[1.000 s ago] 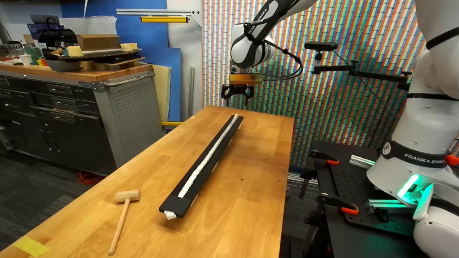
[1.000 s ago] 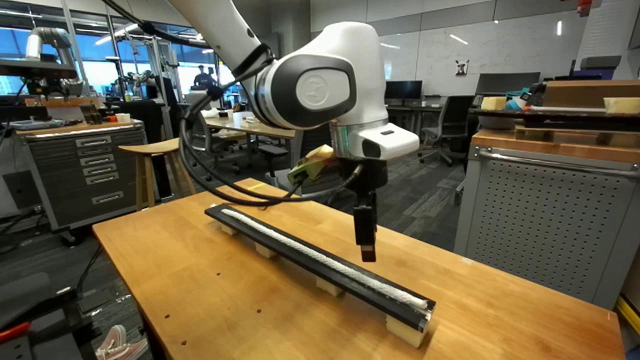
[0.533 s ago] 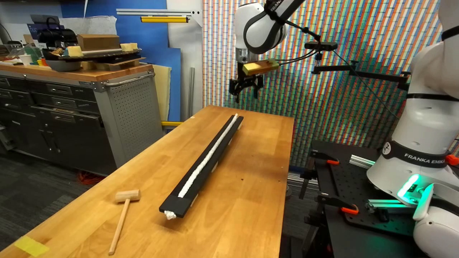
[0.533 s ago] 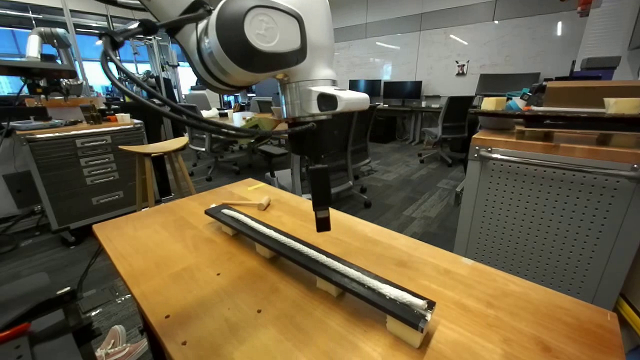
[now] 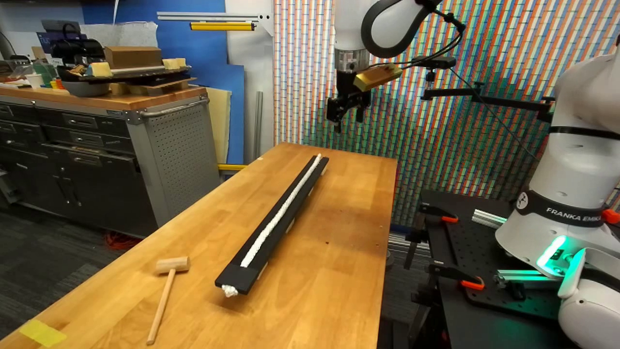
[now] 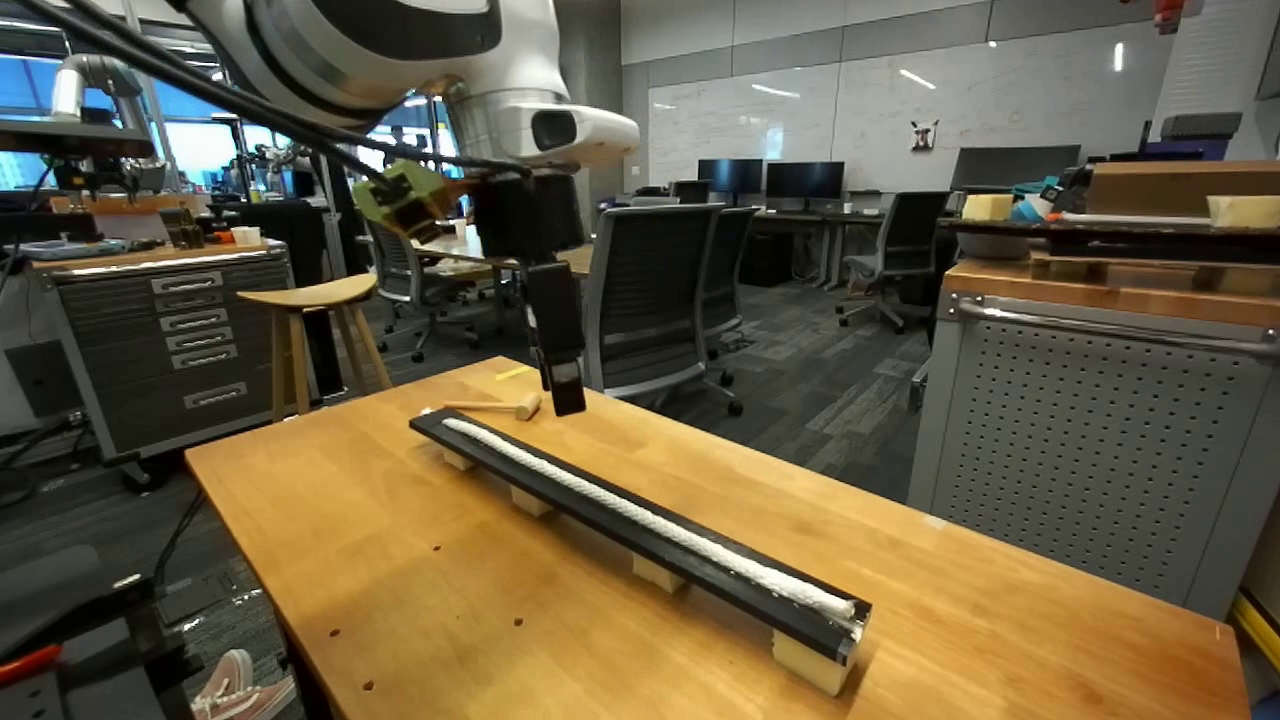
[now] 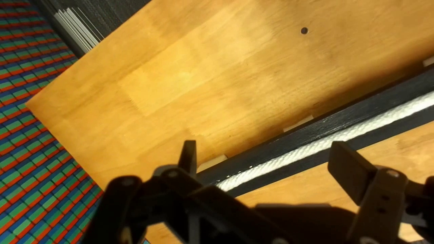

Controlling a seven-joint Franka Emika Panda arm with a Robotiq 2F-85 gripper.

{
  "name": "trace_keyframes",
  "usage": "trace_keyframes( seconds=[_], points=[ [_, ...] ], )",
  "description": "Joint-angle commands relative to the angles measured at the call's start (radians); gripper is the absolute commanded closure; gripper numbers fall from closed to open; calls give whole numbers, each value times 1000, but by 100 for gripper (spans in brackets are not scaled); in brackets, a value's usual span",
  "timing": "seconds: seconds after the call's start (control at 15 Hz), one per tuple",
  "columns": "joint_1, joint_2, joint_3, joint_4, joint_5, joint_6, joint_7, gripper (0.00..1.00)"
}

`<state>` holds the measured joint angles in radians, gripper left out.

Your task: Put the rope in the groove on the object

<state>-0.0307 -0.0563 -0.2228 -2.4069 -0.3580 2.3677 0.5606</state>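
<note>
A long black bar (image 5: pixel 237 277) lies lengthwise on the table, raised on pale blocks. It also shows in an exterior view (image 6: pixel 720 580) and the wrist view (image 7: pixel 288 142). The white rope (image 5: pixel 273 223) lies straight along the groove, seen also in an exterior view (image 6: pixel 640 514) and the wrist view (image 7: pixel 305 150). The rope mostly covers the groove. At one end the rope passes under a black end piece, and a white tuft (image 5: pixel 229 291) sticks out. My gripper (image 5: pixel 348 125) is open and empty, well above the bar and touching nothing. It also shows in the wrist view (image 7: pixel 264 150).
A wooden mallet (image 5: pixel 173 265) lies beside the bar, also seen in an exterior view (image 6: pixel 528 406). Yellow tape (image 5: pixel 42 333) marks a table corner. Pale blocks (image 6: pixel 810 662) stand under the bar. A grey cabinet (image 5: pixel 174 160) stands beside the table.
My open gripper has risen and turned, moving right in an exterior view and left in an exterior view. The mallet has come out from behind the arm. Rope and bar have not moved.
</note>
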Motion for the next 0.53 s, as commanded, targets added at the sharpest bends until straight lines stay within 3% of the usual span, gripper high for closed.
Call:
trace_keyframes(
  seconds=[0.0, 0.47],
  points=[
    [-51, -30, 59, -23, -14, -12, 0, 0],
    [-67, -105, 85, -84, -37, -26, 6, 0]
  ],
)
